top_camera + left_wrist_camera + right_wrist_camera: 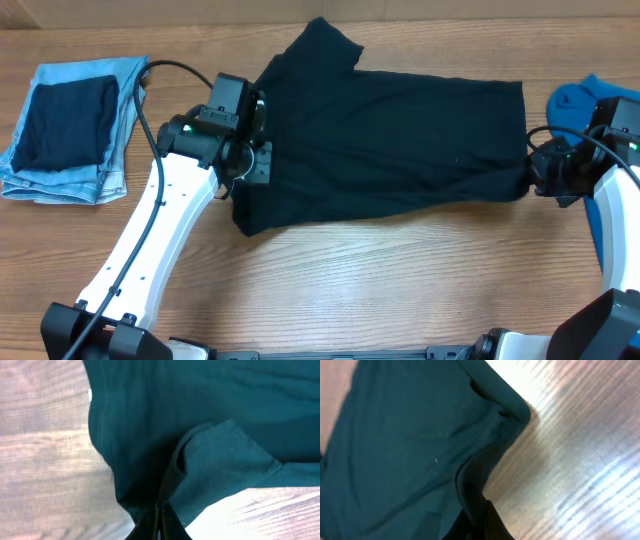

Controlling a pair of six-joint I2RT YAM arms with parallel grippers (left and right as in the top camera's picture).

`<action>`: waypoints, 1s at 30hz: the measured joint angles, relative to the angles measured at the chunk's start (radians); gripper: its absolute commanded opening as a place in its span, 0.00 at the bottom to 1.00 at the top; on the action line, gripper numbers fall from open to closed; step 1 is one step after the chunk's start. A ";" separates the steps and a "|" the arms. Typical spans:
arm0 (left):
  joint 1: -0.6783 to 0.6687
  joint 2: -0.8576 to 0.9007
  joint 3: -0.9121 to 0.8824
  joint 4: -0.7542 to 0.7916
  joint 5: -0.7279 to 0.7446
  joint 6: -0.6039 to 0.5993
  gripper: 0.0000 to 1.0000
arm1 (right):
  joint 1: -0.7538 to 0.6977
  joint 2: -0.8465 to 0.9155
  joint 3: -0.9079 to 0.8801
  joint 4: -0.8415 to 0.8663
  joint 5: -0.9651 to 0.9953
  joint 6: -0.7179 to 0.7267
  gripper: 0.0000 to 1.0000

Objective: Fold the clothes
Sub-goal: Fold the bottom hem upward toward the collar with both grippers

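Observation:
The black T-shirt lies spread across the middle of the table, one sleeve pointing to the far edge. My left gripper is shut on the shirt's left edge; the left wrist view shows its fingers pinching a bunched fold of the shirt. My right gripper is shut on the shirt's right edge; in the right wrist view its fingers clamp a gathered ridge of the shirt near a corner.
Folded light-blue jeans with a dark folded garment on top lie at the far left. A bright blue garment lies at the right edge behind my right arm. Bare wood lies in front of the shirt.

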 measured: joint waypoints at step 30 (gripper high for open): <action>0.000 0.120 0.005 0.406 -0.105 0.426 0.04 | 0.097 0.142 0.000 0.171 0.182 0.226 0.04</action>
